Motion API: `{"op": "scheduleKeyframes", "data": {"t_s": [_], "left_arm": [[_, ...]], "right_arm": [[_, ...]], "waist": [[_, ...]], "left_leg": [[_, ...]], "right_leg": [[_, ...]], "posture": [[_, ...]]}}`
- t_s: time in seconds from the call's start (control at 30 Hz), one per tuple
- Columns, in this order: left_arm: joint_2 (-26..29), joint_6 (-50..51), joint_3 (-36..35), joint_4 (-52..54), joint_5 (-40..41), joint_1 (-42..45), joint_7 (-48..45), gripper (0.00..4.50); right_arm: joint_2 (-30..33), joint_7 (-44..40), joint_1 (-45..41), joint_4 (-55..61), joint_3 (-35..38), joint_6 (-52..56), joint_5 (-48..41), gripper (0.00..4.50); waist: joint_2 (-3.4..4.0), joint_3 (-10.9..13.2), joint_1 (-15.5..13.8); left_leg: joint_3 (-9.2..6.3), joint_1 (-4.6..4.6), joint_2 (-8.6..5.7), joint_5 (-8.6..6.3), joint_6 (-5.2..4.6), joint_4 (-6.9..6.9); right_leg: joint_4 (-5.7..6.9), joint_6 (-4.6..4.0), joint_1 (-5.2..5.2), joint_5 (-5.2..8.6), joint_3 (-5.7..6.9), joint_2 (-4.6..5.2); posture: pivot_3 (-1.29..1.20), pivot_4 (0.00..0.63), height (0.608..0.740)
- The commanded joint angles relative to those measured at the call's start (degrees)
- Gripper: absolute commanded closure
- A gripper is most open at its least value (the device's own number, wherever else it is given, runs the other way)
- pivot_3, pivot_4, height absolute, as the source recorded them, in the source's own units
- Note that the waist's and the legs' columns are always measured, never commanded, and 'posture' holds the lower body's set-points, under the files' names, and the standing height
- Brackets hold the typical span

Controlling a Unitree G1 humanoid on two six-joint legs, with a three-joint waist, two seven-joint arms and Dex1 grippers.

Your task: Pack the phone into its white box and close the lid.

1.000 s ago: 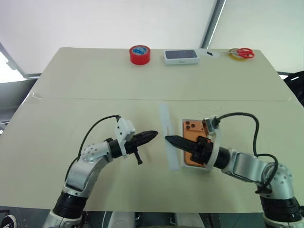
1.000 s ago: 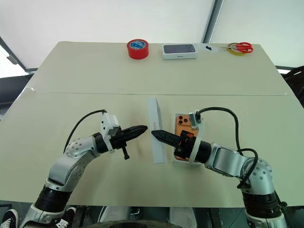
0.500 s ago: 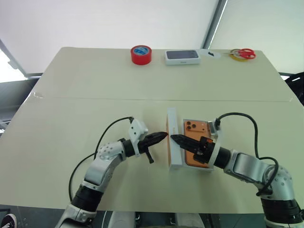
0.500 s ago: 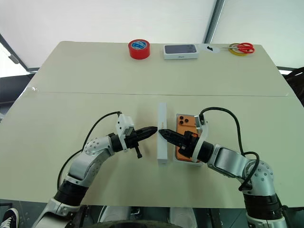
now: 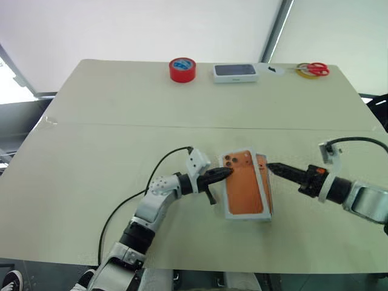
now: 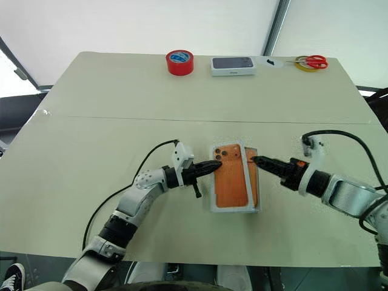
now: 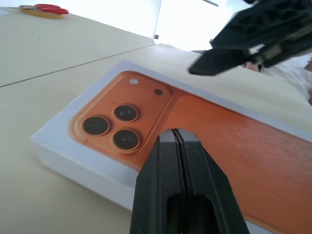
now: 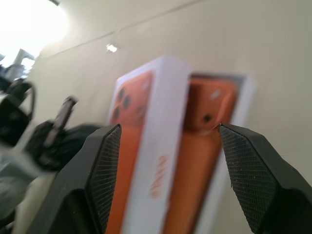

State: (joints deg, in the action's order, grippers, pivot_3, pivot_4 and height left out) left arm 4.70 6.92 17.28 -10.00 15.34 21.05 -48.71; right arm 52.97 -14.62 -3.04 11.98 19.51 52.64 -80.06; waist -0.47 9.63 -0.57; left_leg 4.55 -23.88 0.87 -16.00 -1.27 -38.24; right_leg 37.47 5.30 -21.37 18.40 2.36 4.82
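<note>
Lay near the front middle of the counter (image 6: 91, 121): the white box (image 6: 255, 182) with the phone (image 6: 251, 173) in it, the lid (image 6: 229, 182) tilted over its left side. Left end effector (image 6: 217, 166) at the lid's left edge, right end effector (image 6: 257, 161) just right of the box. Along the far edge, left to right: tape roll (image 6: 179, 62), a second phone box (image 6: 233, 65), scissors (image 6: 310, 61).

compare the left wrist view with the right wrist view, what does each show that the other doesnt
Left wrist view alone: the left claw shut at the lid's edge, the lid's printed camera block of three lenses close up, scissors far off. Right wrist view alone: the right claw open, and the phone lying in the white box, partly uncovered beside the lid. Both: the orange-printed lid, the table, and the other arm's claw.
</note>
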Motion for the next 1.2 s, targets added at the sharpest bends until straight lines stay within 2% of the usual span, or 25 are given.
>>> {"op": "scheduleKeyframes", "data": {"t_s": [0.03,0.13,0.17,0.2,0.37,0.6,0.83,1.2], "left_arm": [[2.6,0.0,-0.8,3.3,0.0,-0.5,-1.5,4.5],[6.2,1.9,-1.7,7.1,0.9,-2.4,-2.5,4.5],[7.1,2.4,-1.8,8.0,1.1,-2.9,-2.6,4.5],[8.5,3.0,-1.8,9.2,1.1,-3.6,-3.1,4.5],[11.9,5.5,-1.1,11.4,1.4,-5.3,-4.8,4.5],[11.6,7.0,3.5,6.6,-2.4,-3.5,-6.2,4.5],[4.8,0.2,2.6,-3.4,-6.7,2.8,-0.4,4.5],[-0.2,-1.0,3.0,-6.3,-6.7,5.7,-1.4,4.5]], "right_arm": [[0.2,-8.5,-0.5,3.0,-3.4,-9.9,15.7,2.07],[2.8,-16.6,2.9,4.7,-9.9,-22.8,34.2,3.55],[2.9,-18.7,3.7,4.6,-10.7,-25.5,37.4,4.19],[2.6,-20.5,4.4,4.9,-10.8,-27.3,39.1,4.46],[1.6,-26.3,6.4,5.2,-10.8,-32.4,45.5,4.46],[-0.6,-29.2,6.5,8.1,-9.3,-32.9,47.5,4.46],[-1.5,-30.6,7.3,8.9,-10.6,-33.8,51.6,4.46],[-2.6,-30.0,5.3,2.6,-9.8,-35.5,59.6,4.46]], "waist": [[0.0,0.0,-0.1],[0.02,0.0,-0.1],[0.03,0.0,-0.2],[0.02,0.0,-0.2],[0.01,0.0,-0.2],[0.04,0.0,-0.2],[0.04,0.0,-0.9],[0.06,0.0,-1.6]], "left_leg": [[0.0,0.0,0.03,0.0,0.0,0.0],[-0.03,0.0,0.07,0.01,0.01,0.02],[-0.02,-0.01,0.07,0.01,0.01,0.02],[-0.02,-0.01,0.06,0.01,0.02,0.01],[-0.03,0.05,0.02,0.01,0.02,-0.08],[-0.04,0.12,0.01,0.02,0.05,-0.07],[-0.11,0.49,-0.09,-0.01,0.01,-0.08],[-0.1,0.48,-0.09,0.0,0.02,-0.07]], "right_leg": [[0.0,0.0,0.0,0.0,0.0,-0.04],[0.0,0.0,-0.02,0.0,0.0,-0.1],[0.0,0.0,-0.02,0.0,0.0,-0.1],[-0.01,0.0,-0.02,0.0,0.0,-0.08],[-0.01,0.02,0.12,-0.01,0.0,0.03],[-0.02,0.01,0.19,-0.01,0.01,0.04],[-0.15,0.01,0.66,-0.01,0.09,0.19],[-0.14,0.01,0.63,-0.01,0.09,0.19]], "posture": [[0.0,0.15,0.73],[0.0,0.15,0.73],[0.0,0.15,0.73],[0.0,0.15,0.73],[0.0,0.15,0.73],[0.0,0.15,0.73],[0.0,0.15,0.73],[0.0,0.15,0.73]]}}
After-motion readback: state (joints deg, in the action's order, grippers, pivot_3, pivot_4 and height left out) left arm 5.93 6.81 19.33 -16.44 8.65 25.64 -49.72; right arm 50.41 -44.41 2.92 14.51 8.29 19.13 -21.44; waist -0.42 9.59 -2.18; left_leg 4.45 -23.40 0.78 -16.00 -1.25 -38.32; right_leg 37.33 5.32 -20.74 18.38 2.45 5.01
